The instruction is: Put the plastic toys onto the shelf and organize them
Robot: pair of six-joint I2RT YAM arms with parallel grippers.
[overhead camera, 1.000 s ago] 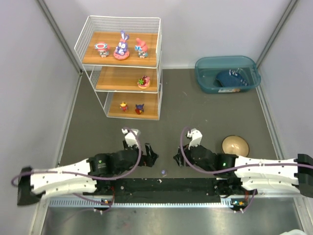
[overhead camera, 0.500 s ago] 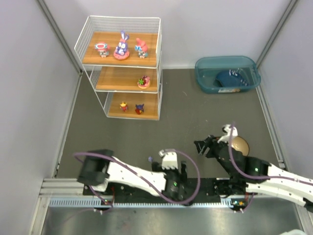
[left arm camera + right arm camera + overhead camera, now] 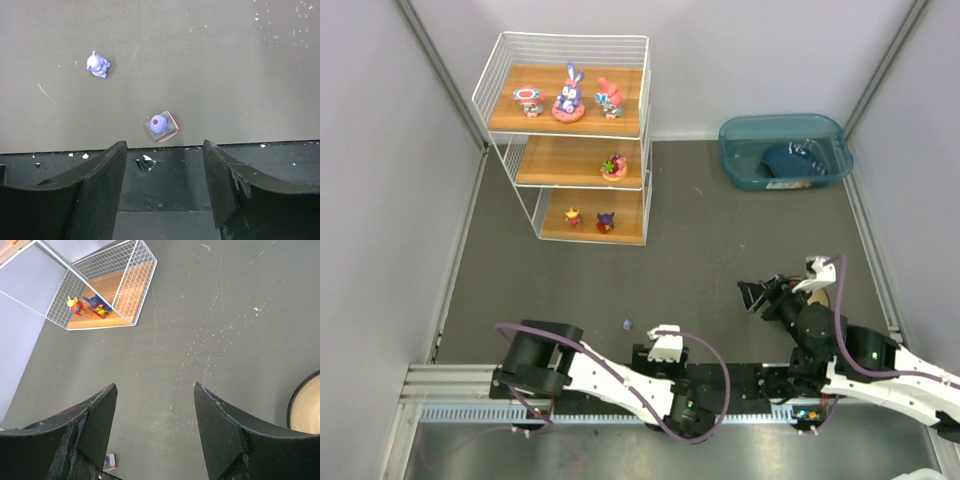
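Note:
The shelf (image 3: 570, 140) stands at the far left, and its boards hold several plastic toys (image 3: 568, 98). Its bottom board, with a red toy (image 3: 74, 305) on it, also shows in the right wrist view. A small purple figurine (image 3: 97, 65) lies on the mat (image 3: 627, 324). A purple dome on a square base (image 3: 161, 125) sits at the edge of the black strip. My left gripper (image 3: 165, 145) hangs open just short of that dome, low at the near edge (image 3: 662, 352). My right gripper (image 3: 155, 387) is open over bare mat (image 3: 758, 296).
A teal bin (image 3: 740, 165) with a dark blue item (image 3: 790, 158) sits at the far right. The tan bowl (image 3: 306, 407) lies right of my right gripper, mostly hidden by that arm in the top view. Grey walls close in both sides.
Left arm has folded back to the near edge and its jaws have narrowed, leaving the purple figurine on the mat. Right arm has swung right toward the bowl.

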